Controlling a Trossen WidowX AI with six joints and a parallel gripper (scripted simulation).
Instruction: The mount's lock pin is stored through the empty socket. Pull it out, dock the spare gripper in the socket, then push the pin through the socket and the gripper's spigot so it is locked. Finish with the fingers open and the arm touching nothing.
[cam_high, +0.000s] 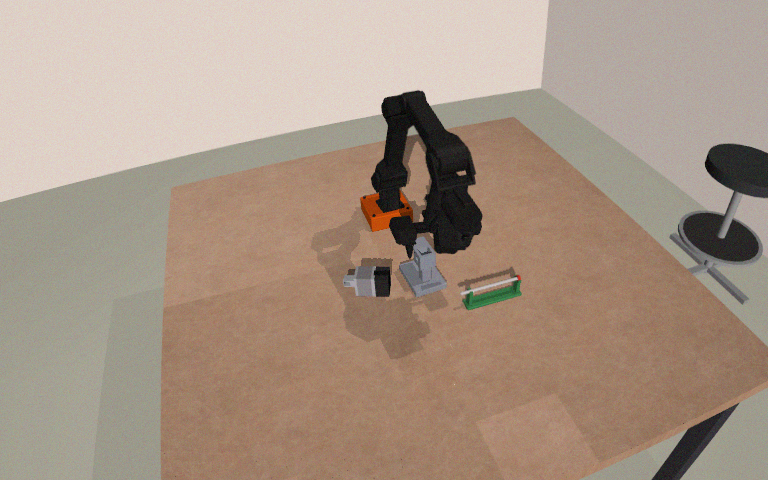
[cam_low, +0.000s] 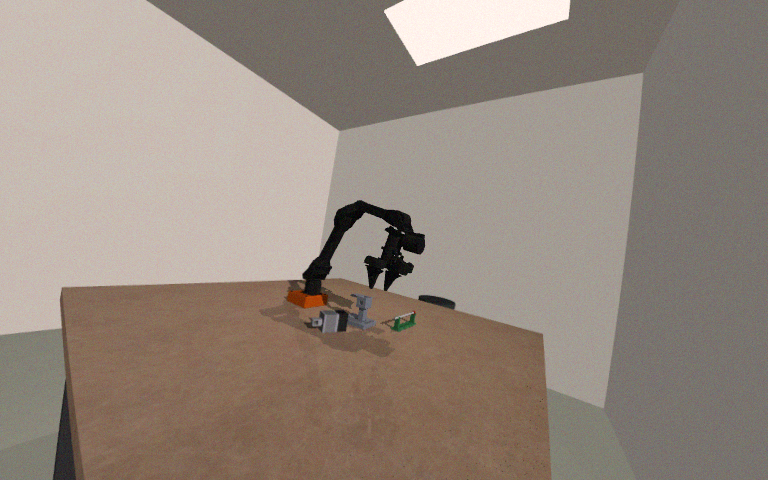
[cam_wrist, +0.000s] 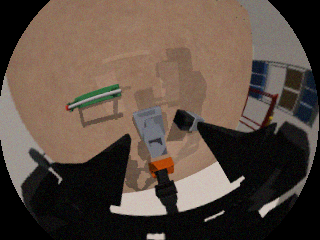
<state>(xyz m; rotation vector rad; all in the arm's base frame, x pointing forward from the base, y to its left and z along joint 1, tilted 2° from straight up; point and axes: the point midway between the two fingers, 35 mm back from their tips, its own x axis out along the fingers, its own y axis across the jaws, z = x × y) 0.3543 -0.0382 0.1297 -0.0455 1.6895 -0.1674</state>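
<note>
The grey mount (cam_high: 425, 270) (cam_low: 362, 310) (cam_wrist: 152, 129) stands upright, its socket empty with no pin through it. The lock pin (cam_high: 490, 286) (cam_low: 404, 315) (cam_wrist: 98, 96), a pale rod with a red head, lies across the green rack (cam_high: 493, 300) (cam_low: 404, 324) (cam_wrist: 109, 89). The spare gripper (cam_high: 368, 281) (cam_low: 330, 321) (cam_wrist: 185, 120), grey with a black end, lies on its side beside the mount, its spigot pointing away from it. My gripper (cam_low: 378, 289) (cam_wrist: 164, 131) is open and empty, above the mount; one finger is hidden in the top view.
The arm's orange base (cam_high: 389, 221) (cam_low: 306, 300) (cam_wrist: 162, 166) stands behind the mount. The mount is between the spare gripper and the green rack. A black stool (cam_high: 739, 168) (cam_low: 437, 301) stands on the floor beyond the table (cam_high: 271, 384) (cam_low: 254, 396).
</note>
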